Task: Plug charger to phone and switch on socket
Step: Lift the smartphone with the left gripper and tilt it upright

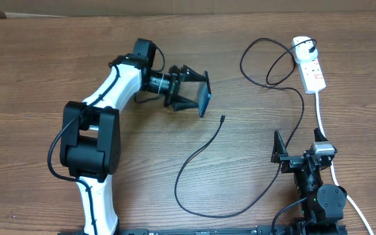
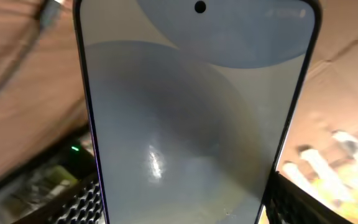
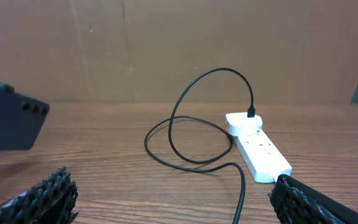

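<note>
overhead: left claw (image 1: 198, 91) clamps phone (image 1: 205, 98), seen edge-on | charger tip (image 1: 222, 119) on table near phone, at its 5 o'clock, lying 1-to-7; right claw (image 1: 297, 140) wide, empty, tip at its 10 o'clock; left nearer but busy | left wrist: screen fills view | right wrist: socket (image 3: 263, 154) at 3 o'clock, plug in
</note>
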`<act>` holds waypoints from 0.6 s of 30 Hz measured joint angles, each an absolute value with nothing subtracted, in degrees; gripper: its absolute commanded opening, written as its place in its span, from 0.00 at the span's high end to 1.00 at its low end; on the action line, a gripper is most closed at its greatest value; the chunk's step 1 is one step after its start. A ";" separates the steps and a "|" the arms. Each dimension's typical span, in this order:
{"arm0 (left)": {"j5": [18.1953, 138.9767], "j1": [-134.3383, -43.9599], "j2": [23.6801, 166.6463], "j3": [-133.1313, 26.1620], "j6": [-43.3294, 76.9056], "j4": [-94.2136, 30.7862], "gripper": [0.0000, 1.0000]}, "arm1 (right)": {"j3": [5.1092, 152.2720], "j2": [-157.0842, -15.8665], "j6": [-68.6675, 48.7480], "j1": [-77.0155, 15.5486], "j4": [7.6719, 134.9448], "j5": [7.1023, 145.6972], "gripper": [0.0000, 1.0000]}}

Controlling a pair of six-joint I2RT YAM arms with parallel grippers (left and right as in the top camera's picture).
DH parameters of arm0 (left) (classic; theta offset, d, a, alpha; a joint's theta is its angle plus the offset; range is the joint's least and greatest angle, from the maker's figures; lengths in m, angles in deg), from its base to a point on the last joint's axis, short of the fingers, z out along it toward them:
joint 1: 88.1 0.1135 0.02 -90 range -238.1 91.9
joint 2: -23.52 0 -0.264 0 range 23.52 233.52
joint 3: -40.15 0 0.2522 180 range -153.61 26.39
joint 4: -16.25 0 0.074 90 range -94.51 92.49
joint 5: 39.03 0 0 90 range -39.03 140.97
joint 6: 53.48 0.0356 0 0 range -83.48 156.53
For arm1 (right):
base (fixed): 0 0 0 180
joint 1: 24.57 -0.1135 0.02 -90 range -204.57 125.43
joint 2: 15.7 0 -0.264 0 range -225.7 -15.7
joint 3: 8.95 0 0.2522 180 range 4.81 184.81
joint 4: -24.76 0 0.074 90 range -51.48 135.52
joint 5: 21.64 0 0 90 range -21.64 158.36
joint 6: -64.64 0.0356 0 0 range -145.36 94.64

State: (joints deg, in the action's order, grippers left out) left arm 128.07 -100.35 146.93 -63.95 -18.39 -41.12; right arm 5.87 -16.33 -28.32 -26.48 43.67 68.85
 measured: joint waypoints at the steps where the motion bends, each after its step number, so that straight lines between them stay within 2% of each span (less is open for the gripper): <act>1: 129.32 -99.96 146.93 -63.95 -19.57 -40.51 0.30 | 5.87 -16.33 -28.30 -26.48 43.67 68.83 0.00; 10: 136.31 -96.50 146.93 -63.95 -26.19 -39.16 0.29 | 5.87 -16.33 -28.32 -26.48 43.67 68.83 0.00; 18: 137.60 -93.64 146.93 -63.95 -27.02 -39.05 0.29 | 5.87 -16.33 -28.30 -26.48 43.67 68.83 0.00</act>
